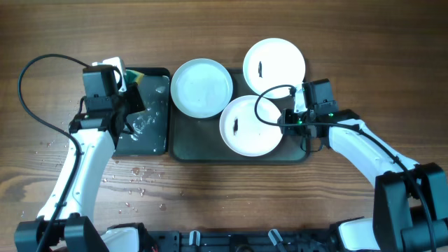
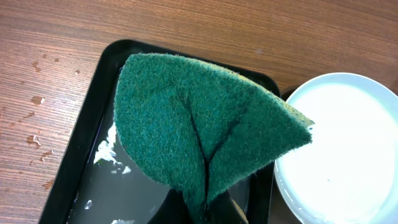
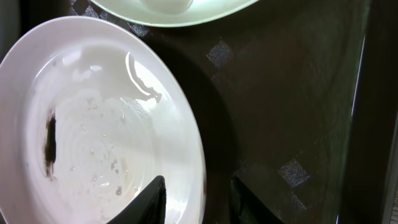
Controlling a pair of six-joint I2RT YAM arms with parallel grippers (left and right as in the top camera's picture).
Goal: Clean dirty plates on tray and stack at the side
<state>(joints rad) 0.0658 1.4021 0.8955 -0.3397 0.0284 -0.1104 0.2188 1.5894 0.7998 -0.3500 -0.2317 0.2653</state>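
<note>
- Your left gripper [image 2: 205,210] is clamped on a folded green scouring pad [image 2: 199,124] above the narrow black tray [image 2: 93,186].
- Your right gripper [image 3: 199,202] has its fingers apart, astride the rim of a smeared round white plate [image 3: 93,124].
- That plate and 2 more lie on the large dark grey-green rectangular tray [image 1: 196,140], 1 overhanging its far rim.

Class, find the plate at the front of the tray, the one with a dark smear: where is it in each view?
Overhead: the front plate, lower middle, on the tray.
Left wrist: not in it.
Right wrist: the front plate fills the left side, the right gripper with jaws astride its rim.
Shared landmark: its dark smear, left of middle in both.
</note>
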